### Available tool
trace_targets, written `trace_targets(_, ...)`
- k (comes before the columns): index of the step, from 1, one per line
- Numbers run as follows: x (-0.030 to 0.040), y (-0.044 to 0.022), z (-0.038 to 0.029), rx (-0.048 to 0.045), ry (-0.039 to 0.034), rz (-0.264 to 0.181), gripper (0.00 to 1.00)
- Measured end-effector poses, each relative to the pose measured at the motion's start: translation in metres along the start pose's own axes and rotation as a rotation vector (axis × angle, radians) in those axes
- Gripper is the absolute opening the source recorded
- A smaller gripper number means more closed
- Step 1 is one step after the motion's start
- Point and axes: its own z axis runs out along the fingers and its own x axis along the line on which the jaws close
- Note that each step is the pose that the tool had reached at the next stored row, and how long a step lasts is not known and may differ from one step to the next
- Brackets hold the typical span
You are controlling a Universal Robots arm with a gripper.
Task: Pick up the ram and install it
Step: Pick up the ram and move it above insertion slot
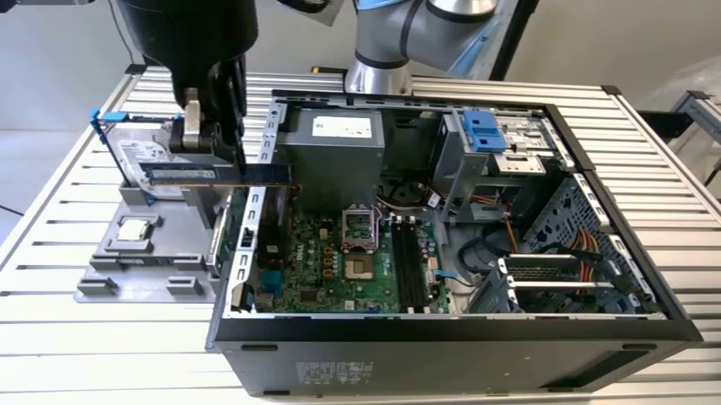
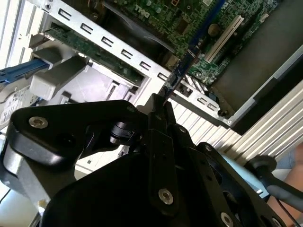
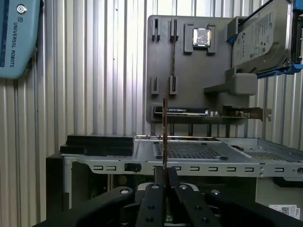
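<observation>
One gripper [image 1: 216, 159], fingers pinched on the ram [image 1: 265, 175] at about mid-length. The stick is held level with its flat faces upright, above the slatted table [image 1: 46, 253]. Starting at the exterior view's left, the hard drive [image 1: 141, 159] with blue bracket stands tilted in the grey holder [image 1: 147, 274]. The small square processor [image 1: 135, 229] sits in its pocket on the same holder, nearer the camera. One end of the ram reaches over the holder, just beside the hard drive. The other end reaches past the left wall of the open computer case [image 1: 451, 354], over the interior. Whether the ram touches the holder: cannot tell. Further to the exterior view's right, the green motherboard [image 1: 338, 266] lies on the case floor, and its long black memory slots [image 1: 411, 270] are well apart from the ram. The grey power supply [image 1: 333, 139] sits behind, with a blue drive-bay latch [image 1: 482, 131] toward the far corner. In the first wrist view the ram [image 3: 164, 132] shows edge-on as a thin line rising straight from between the two black fingers [image 3: 152, 191], which press on it from either side, with the gripper [image 3: 164, 182] centred on the stick. The holder [image 3: 189, 85], processor [image 3: 202, 37] and hard drive [image 3: 260, 40] lie beyond the case rim [image 3: 199, 168]. In the second wrist view the ram [image 2: 180, 71] projects from the tips of the gripper [image 2: 163, 106] toward the motherboard [image 2: 189, 19].
</observation>
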Motion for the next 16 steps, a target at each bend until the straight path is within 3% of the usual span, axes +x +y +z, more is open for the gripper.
trace_targets(16,0.0001,-0.0271,0.0,0.0,-0.0001,0.0,0.0)
